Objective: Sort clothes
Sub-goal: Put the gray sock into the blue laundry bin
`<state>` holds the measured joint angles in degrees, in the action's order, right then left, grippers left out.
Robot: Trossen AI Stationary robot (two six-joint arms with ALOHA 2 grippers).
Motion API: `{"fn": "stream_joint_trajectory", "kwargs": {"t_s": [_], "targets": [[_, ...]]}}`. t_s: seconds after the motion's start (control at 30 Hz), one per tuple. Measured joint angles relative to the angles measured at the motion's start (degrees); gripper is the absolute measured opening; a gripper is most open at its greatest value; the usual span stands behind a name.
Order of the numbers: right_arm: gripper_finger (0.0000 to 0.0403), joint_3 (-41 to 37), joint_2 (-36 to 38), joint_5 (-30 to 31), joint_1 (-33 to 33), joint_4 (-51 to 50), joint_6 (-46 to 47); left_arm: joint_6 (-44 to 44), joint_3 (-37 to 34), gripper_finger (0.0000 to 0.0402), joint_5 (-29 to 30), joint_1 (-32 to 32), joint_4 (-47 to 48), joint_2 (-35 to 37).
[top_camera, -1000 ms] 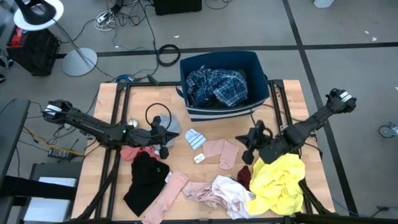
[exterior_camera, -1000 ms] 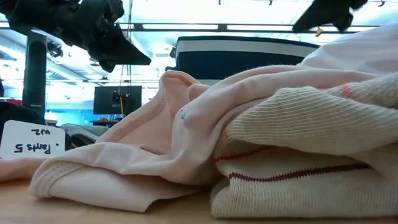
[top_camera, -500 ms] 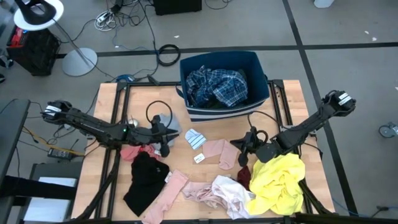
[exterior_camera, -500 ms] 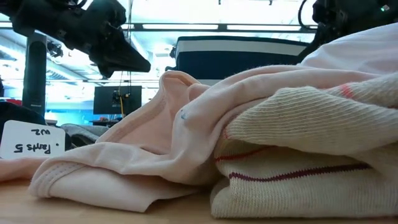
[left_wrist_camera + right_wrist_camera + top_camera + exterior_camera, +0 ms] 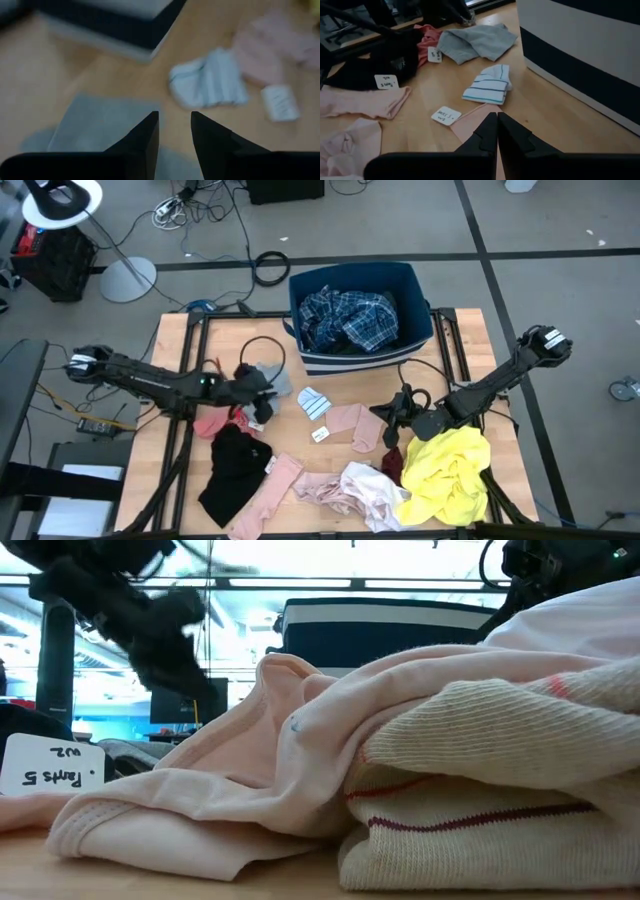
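the light wooden table (image 5: 465, 345) carries a navy blue fabric bin with white stripes (image 5: 415, 290) at its far edge, with a crumpled blue plaid shirt (image 5: 348, 318) lying inside it. the rest of the clothes lie loose on the tabletop in front of the bin. a bright yellow garment (image 5: 450, 473) is heaped at the near right, with a small maroon piece (image 5: 393, 462) just beside it. a black garment (image 5: 232, 470) lies at the near left, touching a long pale pink garment (image 5: 265, 495). a cream and pale pink pile (image 5: 360, 492) sits at the near edge. a flat pale pink piece (image 5: 357, 425) lies mid-table, near a small white sock with blue stripes (image 5: 314, 402). a grey cloth (image 5: 268, 380) and a salmon red cloth (image 5: 212, 424) lie by the left gripper (image 5: 258, 388), whose fingers stand slightly spread above the grey cloth, holding nothing. the right gripper (image 5: 392, 425) hovers over the flat pink piece with fingers pressed together, empty.
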<state>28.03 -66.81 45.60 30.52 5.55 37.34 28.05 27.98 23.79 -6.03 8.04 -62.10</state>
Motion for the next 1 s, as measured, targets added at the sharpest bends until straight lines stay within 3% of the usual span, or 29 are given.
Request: {"fn": "stream_joint_trajectory", "kwargs": {"t_s": [0.27, 0.57, 0.67, 0.8, 1.0], "targets": [[0.0007, 0.0, 0.0, -0.3, -0.3, 1.3, -1.5, 3.8, 0.2, 0.0117, -7.0, 8.0, 8.5, -1.6], [0.0008, 0.0, 0.0, -0.4, -0.4, 2.4, -1.9, 4.5, -0.1, 0.0116, -8.9, 8.7, 10.3, -9.3], [0.0006, 0.0, 0.0, -0.4, -0.4, 2.8, -2.0, 6.7, -0.1, 0.0092, -11.0, 8.7, 10.2, -11.5], [0.0005, 0.0, 0.0, -0.4, -0.4, 3.4, -2.4, 6.8, 0.8, 0.0016, -15.8, 8.6, 10.0, -11.0], [0.0008, 0.0, 0.0, -0.4, -0.4, 3.6, -3.0, 4.4, 7.0, 0.0004, -16.6, 8.6, 16.0, -6.3]]}}
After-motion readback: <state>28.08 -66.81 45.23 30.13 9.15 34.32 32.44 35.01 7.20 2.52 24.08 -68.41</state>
